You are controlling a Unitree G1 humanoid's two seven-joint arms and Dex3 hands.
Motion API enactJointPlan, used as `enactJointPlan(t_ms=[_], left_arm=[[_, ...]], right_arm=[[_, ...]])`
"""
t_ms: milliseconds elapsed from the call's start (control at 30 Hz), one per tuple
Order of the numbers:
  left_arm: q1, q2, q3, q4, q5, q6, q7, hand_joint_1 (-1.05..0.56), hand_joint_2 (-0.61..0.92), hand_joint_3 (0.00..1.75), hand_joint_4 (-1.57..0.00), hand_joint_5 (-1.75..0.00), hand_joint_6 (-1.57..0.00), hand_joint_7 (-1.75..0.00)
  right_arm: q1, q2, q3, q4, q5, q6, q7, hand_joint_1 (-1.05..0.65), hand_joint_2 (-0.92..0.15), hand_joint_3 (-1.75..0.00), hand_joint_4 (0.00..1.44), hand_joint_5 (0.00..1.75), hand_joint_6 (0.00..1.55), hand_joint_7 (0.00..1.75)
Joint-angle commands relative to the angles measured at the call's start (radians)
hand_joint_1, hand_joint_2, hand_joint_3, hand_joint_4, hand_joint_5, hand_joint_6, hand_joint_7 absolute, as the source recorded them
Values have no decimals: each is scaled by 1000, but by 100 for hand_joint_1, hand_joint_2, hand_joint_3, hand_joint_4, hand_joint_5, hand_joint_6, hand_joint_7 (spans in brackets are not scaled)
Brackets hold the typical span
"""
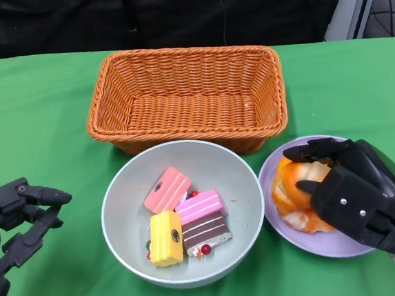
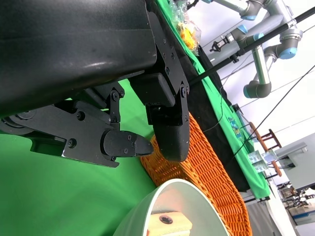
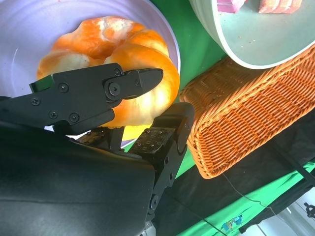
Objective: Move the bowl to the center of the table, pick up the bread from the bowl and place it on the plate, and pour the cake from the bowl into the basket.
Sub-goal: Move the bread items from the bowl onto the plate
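Note:
The grey-green bowl point(image 1: 118, 189) sits mid-table in front of the basket point(image 1: 186, 97). Inside it lie two pink cake pieces point(image 1: 166, 190), a brown one point(image 1: 204, 220) and a yellow one point(image 1: 166, 238). The orange bread point(image 1: 294, 188) lies on the lilac plate point(image 1: 330, 244) to the bowl's right. My right hand point(image 1: 346, 190) grips it, fingers over its far side and thumb at the near side. The right wrist view shows the bread point(image 3: 98, 39) on the plate point(image 3: 24, 29) between those fingers point(image 3: 133, 81). My left hand point(image 1: 17, 219) hovers left of the bowl, fingers apart, holding nothing.
The orange wicker basket stands behind the bowl and holds nothing. Green cloth covers the table, with bare cloth to the left and far right. In the left wrist view my left hand point(image 2: 123, 113) is near the basket point(image 2: 206, 172) and the bowl rim point(image 2: 162, 206).

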Motion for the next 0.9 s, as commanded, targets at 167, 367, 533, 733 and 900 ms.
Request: enactJointPlan(t_ms=[167, 367, 533, 733, 900], left_arm=[[2, 16, 8, -3, -11, -3, -11, -6, 92, 26, -87, -117, -96, -70], [3, 14, 7, -9, -17, 4, -18, -6, 92, 27, -87, -117, -97, -70], [3, 16, 6, -7, -11, 0, -13, -6, 92, 27, -87, -117, -97, -70], [6, 15, 8, -14, -8, 6, -8, -8, 92, 26, -87, -117, -96, -71], [10, 17, 8, -18, 0, 7, -3, -6, 92, 26, -86, -116, -96, -71]], right_arm=[[31, -37, 26, 19, -65, -34, -35, -16, -92, -2, 67, 88, 96, 3], [42, -77, 98, 43, -234, -83, -149, -24, -91, 0, 63, 111, 99, 1], [46, -84, 151, 61, -362, -64, -236, -28, -89, 0, 69, 93, 100, 0], [37, -75, 176, 57, -413, -11, -222, -31, -92, -1, 74, 62, 96, 0], [36, -77, 186, 49, -431, 19, -211, -34, -92, -2, 76, 35, 91, 0]])
